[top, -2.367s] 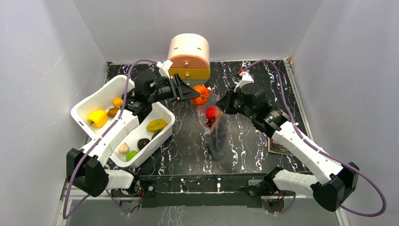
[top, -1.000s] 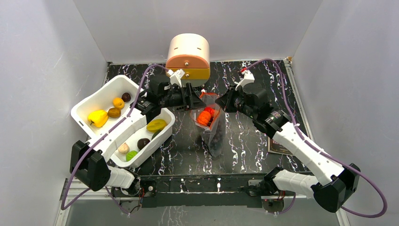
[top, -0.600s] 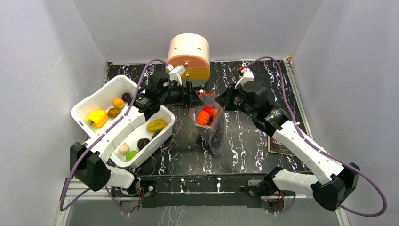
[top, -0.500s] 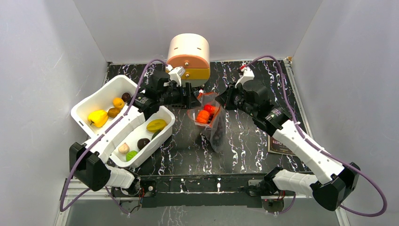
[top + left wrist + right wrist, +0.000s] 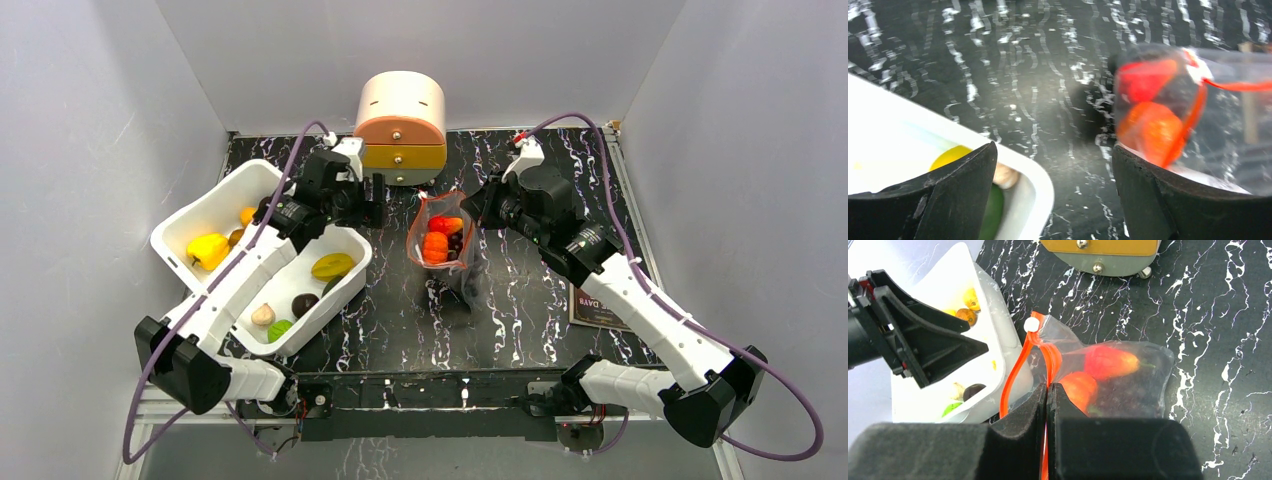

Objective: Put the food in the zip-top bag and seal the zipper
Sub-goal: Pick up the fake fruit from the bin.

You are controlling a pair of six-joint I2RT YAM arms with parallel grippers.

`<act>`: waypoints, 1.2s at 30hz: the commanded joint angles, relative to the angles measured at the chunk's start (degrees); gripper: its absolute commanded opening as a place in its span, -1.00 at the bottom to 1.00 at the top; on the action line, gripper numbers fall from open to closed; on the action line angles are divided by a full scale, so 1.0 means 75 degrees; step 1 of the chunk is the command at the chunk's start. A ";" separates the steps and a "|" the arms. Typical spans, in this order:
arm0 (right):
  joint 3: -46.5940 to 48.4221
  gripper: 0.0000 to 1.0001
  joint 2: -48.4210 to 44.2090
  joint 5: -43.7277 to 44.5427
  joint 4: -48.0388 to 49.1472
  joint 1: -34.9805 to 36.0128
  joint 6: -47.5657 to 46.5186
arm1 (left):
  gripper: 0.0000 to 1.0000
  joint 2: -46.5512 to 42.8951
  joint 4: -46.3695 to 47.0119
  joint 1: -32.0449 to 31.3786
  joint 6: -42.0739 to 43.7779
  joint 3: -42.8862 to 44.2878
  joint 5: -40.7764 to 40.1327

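Left pincer (image 5: 379, 197) off bag (image 5: 411, 238) — mouth rearward

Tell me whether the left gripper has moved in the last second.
Yes. The left gripper has drawn back leftward, off the zip-top bag, toward the white tub.

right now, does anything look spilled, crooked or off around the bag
Nothing is spilled. The zip-top bag sags from the right gripper, which pinches its rim, so the zipper bows in an open loop, unsealed. The left gripper is open and empty beside it. More food lies in the white tub.
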 commanded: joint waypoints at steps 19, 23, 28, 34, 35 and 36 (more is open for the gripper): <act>0.0093 -1.00 -0.0289 -0.0010 0.0340 0.0029 -0.0063 | 0.62 -0.0948 0.0337 0.3660 -0.0438 -0.1219 -0.2641; 0.0164 -1.00 -0.0217 0.0002 0.0170 0.0021 -0.0124 | 0.61 -0.0631 0.1051 0.3851 -0.0268 -0.1611 -0.3411; 0.0219 -1.00 -0.0191 0.0036 0.0260 0.0019 -0.0111 | 0.63 0.0409 0.1619 0.4703 -0.0411 -0.1669 -0.2736; 0.0493 -1.00 0.0115 -0.0084 0.0056 0.0020 -0.0126 | 0.62 0.1483 0.2116 0.5166 -0.0602 -0.1641 -0.2809; 0.0522 -1.00 0.0170 -0.0169 0.0058 0.0024 -0.0083 | 0.62 0.1626 0.2158 0.5228 -0.0525 -0.1625 -0.2859; 0.0554 -1.00 0.0235 -0.0226 0.0035 0.0025 -0.0032 | 0.61 0.1762 0.2165 0.5287 -0.0489 -0.1597 -0.2934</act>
